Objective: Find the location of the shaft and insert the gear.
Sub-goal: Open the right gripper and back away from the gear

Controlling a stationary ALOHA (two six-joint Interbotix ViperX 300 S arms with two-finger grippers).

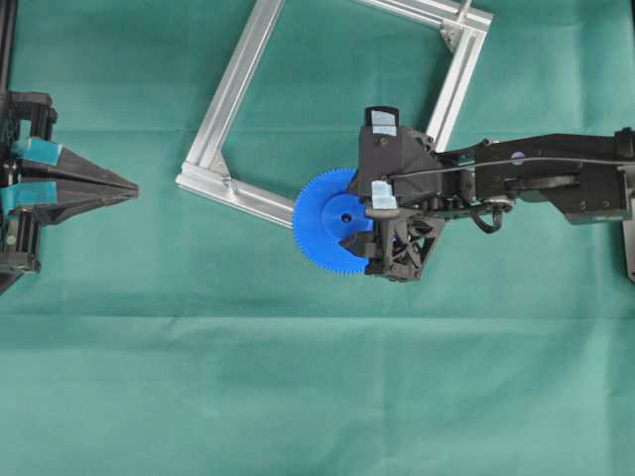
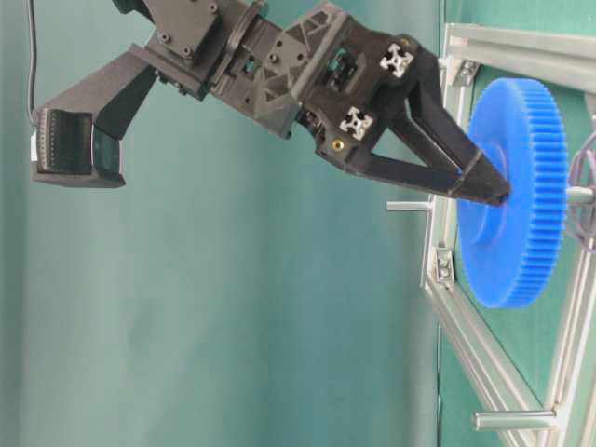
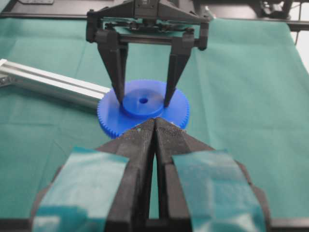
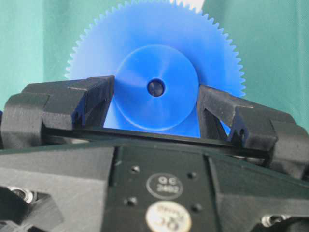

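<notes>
The right gripper [image 1: 359, 220] has its two black fingers [image 3: 117, 72] clamped on opposite sides of the raised central hub of the gear [image 1: 327, 223]. The right wrist view confirms a finger pressed against each side of the hub, with the small centre hole visible between them. The gear is held roughly level above the middle of the green cloth [image 1: 298, 397], somewhat towards its far edge. Part of the gear's rim overlaps the near rail of the aluminium frame [image 1: 233, 94], which lies towards the far edge of the cloth.

In the table-level view, a thin silvery pin, the shaft [image 2: 579, 196], projects from the side of the gear opposite the gripper, in line with the hub. Thin wire loops [image 2: 585, 191] surround it. Whether the shaft passes fully through the centre hole cannot be told.

The left gripper [image 1: 134, 186] is located at the left edge of the cloth, well apart from the gear. Its jaws are together, with the fingertips touching. Teal tape [image 3: 82, 188] covers the finger bases.
</notes>
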